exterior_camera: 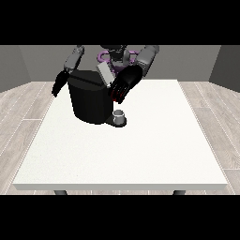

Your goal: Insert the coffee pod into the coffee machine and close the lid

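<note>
One black coffee machine [91,101] sits left of the tabletop's [140,150] centre, lid [105,74] tilted up and open. Small grey cup [119,115] stands on the machine's base plate at its front. Coffee pod: can't make it out, and can't see inside the machine's chamber. Hand at the view's right [123,86] is over the machine's top beside the lid, fingers curled; can't tell whether they hold anything. Hand at the view's left [58,84] hangs off the tabletop's far corner, finger state unclear. White tabletop, pale wood floor, grey walls.
</note>
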`<action>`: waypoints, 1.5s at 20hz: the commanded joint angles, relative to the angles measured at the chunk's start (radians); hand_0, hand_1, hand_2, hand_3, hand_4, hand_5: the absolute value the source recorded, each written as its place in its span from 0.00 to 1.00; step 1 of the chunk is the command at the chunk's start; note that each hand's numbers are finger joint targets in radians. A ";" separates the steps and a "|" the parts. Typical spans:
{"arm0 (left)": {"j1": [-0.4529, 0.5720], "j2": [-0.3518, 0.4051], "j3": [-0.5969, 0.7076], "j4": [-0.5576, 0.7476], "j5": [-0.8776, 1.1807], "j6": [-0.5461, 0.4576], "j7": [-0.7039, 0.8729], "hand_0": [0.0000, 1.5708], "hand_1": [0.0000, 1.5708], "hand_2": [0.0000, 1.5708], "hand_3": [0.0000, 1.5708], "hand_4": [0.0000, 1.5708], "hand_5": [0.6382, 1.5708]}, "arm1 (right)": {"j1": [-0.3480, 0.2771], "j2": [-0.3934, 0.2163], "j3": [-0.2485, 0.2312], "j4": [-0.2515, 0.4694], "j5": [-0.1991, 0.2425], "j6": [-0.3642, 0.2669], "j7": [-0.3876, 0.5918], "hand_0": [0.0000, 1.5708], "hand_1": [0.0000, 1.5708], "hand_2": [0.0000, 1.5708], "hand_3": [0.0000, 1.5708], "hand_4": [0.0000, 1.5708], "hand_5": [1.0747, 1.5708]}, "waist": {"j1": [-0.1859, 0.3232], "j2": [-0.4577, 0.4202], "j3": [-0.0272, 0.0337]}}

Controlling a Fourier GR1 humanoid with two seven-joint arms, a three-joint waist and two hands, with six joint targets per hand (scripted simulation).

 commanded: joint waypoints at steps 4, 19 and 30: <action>0.031 0.006 0.006 0.030 -0.018 0.018 0.010 0.00 0.00 0.21 0.14 0.00 1.00 | 0.007 -0.019 -0.023 0.012 -0.023 0.023 0.019 0.00 0.00 0.00 0.00 0.00 1.00 | 0.014 -0.021 -0.0025; 0.324 -0.384 0.165 -0.069 0.306 -0.062 0.008 0.00 0.00 0.00 0.00 0.24 1.00 | 0.247 -0.019 -0.136 0.231 -0.074 -0.012 -0.071 0.00 0.00 0.00 0.00 0.00 1.00 | 0.319 -0.407 -0.0037; 0.731 -0.530 0.284 -0.058 0.504 -0.095 -0.033 0.00 0.00 0.00 0.00 0.24 1.00 | 0.389 -0.024 -0.124 0.171 -0.095 0.033 -0.075 0.00 0.00 0.00 0.00 0.00 1.00 | 0.418 -0.650 -0.0028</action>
